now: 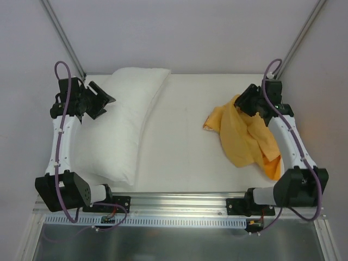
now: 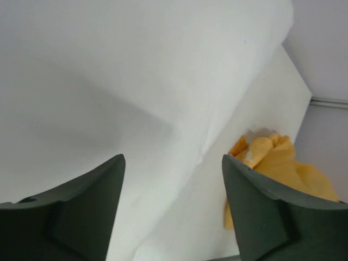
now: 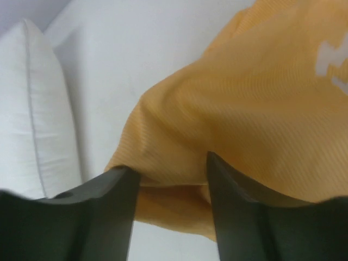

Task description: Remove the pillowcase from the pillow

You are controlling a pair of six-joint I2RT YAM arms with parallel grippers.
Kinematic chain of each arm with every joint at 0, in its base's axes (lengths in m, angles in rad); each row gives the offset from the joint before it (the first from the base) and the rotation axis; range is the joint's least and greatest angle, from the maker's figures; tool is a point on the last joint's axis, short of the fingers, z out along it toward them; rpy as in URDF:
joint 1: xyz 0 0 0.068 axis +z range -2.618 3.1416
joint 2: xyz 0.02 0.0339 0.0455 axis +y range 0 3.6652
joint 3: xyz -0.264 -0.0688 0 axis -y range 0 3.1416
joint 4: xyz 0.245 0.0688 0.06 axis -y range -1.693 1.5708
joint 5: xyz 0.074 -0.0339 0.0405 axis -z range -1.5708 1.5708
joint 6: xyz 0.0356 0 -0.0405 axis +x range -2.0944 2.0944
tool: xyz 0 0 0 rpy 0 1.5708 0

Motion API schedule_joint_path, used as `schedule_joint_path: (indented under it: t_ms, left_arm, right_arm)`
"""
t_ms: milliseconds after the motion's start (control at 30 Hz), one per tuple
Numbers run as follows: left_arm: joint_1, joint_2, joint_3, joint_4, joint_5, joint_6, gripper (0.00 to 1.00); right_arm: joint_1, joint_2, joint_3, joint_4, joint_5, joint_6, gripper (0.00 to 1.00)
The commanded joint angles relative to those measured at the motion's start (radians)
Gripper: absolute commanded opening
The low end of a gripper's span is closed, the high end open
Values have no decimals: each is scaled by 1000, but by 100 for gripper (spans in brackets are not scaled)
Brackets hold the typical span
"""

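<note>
Pillowcase, orange-yellow, crumpled, well apart from plump white pillow

Pillow: plain white, left of frame. Pillowcase: orange-yellow, with a pale print patch at upper right of the right wrist view. Worktop: white. Cables: purple.
</note>
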Motion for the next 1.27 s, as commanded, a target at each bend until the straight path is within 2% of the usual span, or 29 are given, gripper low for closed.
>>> schedule_joint_path:
  t_ms: [0, 67, 133, 167, 333, 400, 500, 600, 733, 933, 1067, 1233]
  left_arm:
    - [-19, 14, 1, 156, 125, 14, 77]
    - [-24, 11, 1, 155, 143, 35, 92]
    - [-35, -5, 4, 156, 152, 49, 99]
    - [-39, -11, 5, 155, 160, 61, 99]
    - [-128, -47, 10, 136, 185, 112, 99]
    - [-162, -63, 5, 129, 168, 133, 99]
    - [-225, -87, 8, 106, 160, 183, 99]
    - [-253, -124, 12, 102, 150, 207, 99]
    - [-315, -210, 1, 104, 33, 247, 99]
    - [-381, -267, -57, 105, -41, 238, 99]
    - [-403, -270, -122, 105, -42, 226, 99]
    - [-427, -267, -140, 104, -48, 216, 99]
  right_arm:
    - [28, 124, 40, -9, 17, -70, 59]
    - [32, 194, 95, -93, 9, -91, 76]
    - [37, 219, 172, -164, 14, -117, 83]
    - [38, 222, 193, -179, 31, -127, 88]
    - [38, 146, 255, -227, 95, -139, 98]
    - [44, 95, 281, -244, 118, -169, 97]
    - [75, 45, 353, -316, 250, -218, 96]
    - [74, -1, 379, -347, 287, -245, 96]
    - [96, -72, 394, -373, 325, -327, 96]
    - [110, -149, 310, -399, 359, -343, 96]
    - [113, -215, 198, -371, 376, -309, 96]
    - [113, -212, 175, -413, 454, -279, 96]
